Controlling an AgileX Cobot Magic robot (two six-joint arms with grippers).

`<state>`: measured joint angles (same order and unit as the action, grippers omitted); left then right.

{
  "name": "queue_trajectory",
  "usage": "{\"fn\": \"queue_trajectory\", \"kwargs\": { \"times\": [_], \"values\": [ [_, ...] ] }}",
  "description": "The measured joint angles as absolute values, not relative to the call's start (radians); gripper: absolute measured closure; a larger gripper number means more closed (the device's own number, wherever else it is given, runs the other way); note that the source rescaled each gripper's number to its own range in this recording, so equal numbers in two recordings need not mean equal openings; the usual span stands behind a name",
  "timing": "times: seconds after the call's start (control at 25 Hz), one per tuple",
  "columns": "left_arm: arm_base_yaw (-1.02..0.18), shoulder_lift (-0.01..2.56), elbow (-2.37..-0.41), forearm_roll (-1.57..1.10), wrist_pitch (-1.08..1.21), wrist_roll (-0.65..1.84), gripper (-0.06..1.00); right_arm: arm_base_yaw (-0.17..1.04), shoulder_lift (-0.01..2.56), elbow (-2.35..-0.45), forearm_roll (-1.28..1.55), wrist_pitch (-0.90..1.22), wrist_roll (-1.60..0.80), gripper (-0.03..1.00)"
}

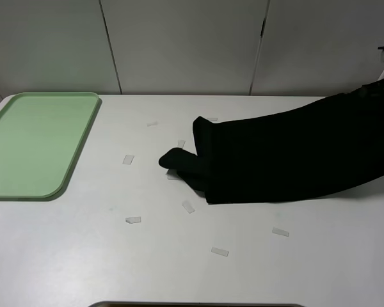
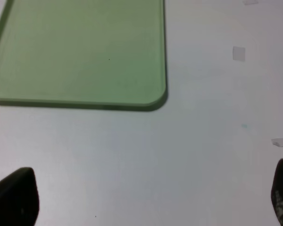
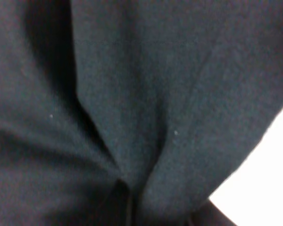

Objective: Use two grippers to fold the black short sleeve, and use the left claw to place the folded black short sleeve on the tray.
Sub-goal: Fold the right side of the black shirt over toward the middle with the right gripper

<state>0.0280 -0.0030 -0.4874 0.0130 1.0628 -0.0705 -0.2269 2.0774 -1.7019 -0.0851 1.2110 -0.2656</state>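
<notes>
Exterior high shows the right jaws pinching the black short sleeve [image 1: 288,153] up, so the left claw [image 2: 148,200], jaws wide, should grip its left edge.

Item count on the worktop [image 1: 83,256]:
- Tray [image 1: 38,147], pale green: one, at the far left corner.
- Black short sleeve [image 1: 288,160]: one, on the right half, running off the right edge.
- Tape scraps [image 1: 133,220], small and pale: nine, scattered across the middle. Two near the far edge are faint, and one lies partly under the garment.
</notes>
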Motion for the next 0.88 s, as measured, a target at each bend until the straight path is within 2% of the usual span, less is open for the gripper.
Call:
{"fn": "queue_trajectory", "kwargs": {
  "times": [0.4, 0.68, 0.88],
  "values": [
    [0.028, -0.003, -0.487, 0.013, 1.063, -0.070, -0.04, -0.199, 2.057, -1.726, -0.078, 1.216, -0.252, 0.91],
    [0.028, -0.003, -0.487, 0.012, 1.063, -0.070, -0.04, -0.093, 2.057, -1.722, -0.137, 1.216, -0.208, 0.91],
    [0.028, -0.003, -0.487, 0.012, 1.063, -0.070, -0.04, -0.043, 2.057, -1.649, -0.161, 1.214, -0.175, 0.91]
  ]
}}
